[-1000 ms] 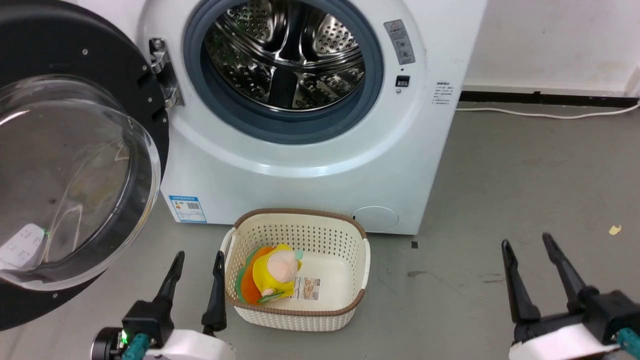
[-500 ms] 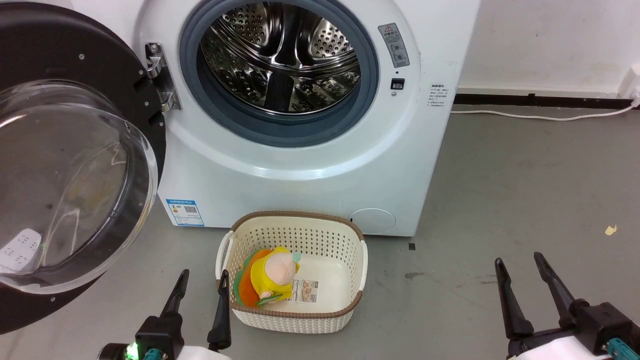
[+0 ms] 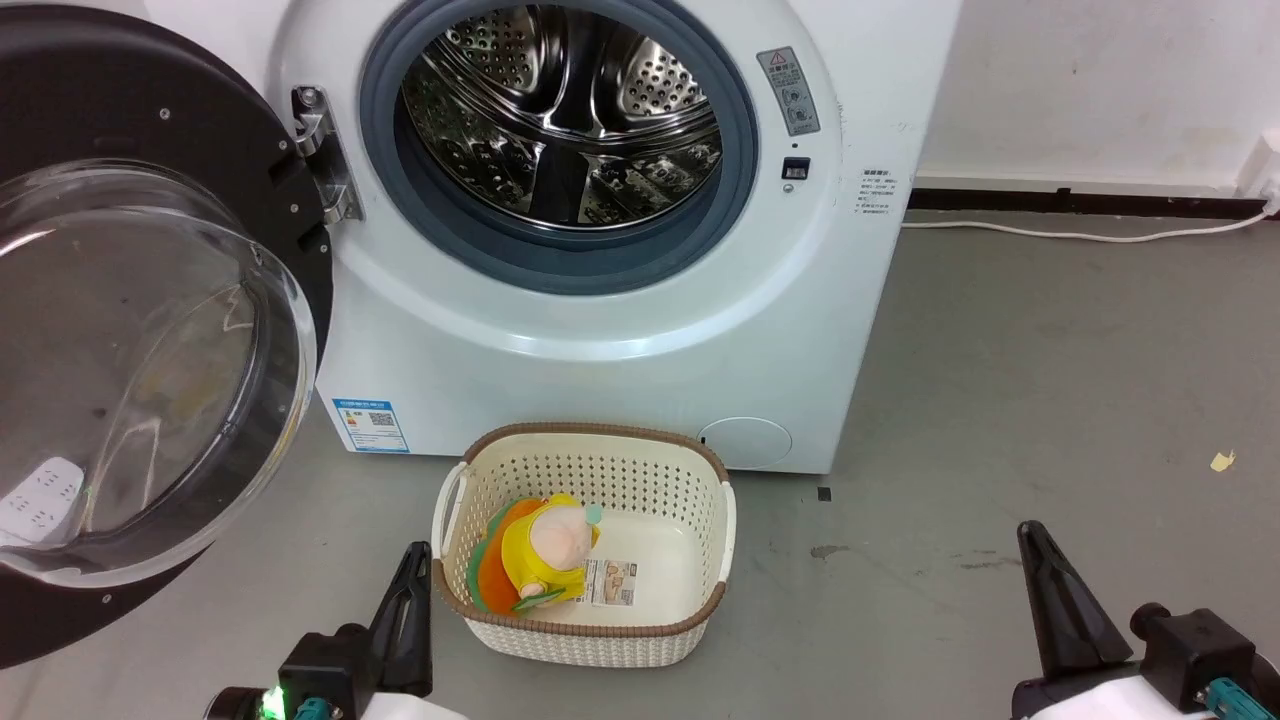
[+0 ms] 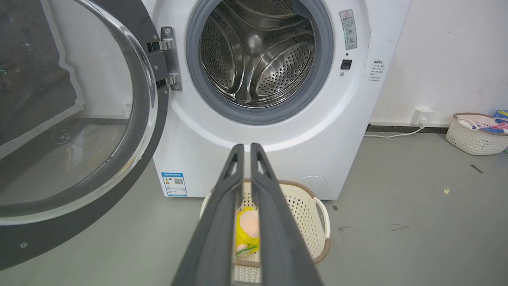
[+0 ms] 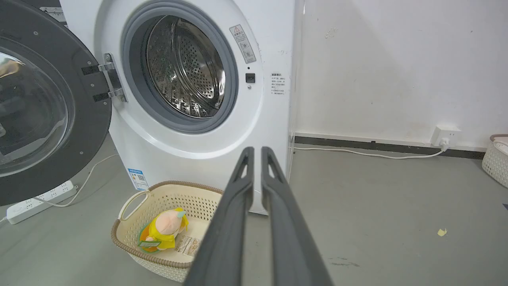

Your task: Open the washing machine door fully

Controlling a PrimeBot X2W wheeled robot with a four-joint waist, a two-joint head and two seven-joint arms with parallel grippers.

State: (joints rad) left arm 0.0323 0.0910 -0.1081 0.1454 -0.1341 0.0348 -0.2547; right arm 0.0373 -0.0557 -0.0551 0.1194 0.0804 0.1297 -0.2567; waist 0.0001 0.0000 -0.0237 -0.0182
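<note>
closest to me, the left tool (image 3: 413, 560) and the right tool (image 3: 1033, 535) sit low over the floor (image 3: 1000, 400), one on each side. in both wrist views the fingers are drawn in to a thin slit with nothing between them, so i read both as narrow and empty. just past the left tool is a pale woven basket (image 3: 585, 432) with a yellow plush toy (image 3: 548, 545) in it, set against the foot of the washing machine (image 3: 600, 380). further back and to my left, the washing machine door (image 3: 130, 100) hangs out from its metal hinge (image 3: 322, 150), its black ring and glass bowl (image 3: 150, 350) turned towards me and well clear of the steel drum (image 3: 570, 110), which is fully exposed. neither tool touches the door. i judge the opening step to be at or very near its end. the next move calls for checking whether the hinge has any travel remaining. if so, i would bring the left tool up to the black rim rather than the glass, nudge it outward and away from the opening, and keep the arm clear of the basket.
</note>
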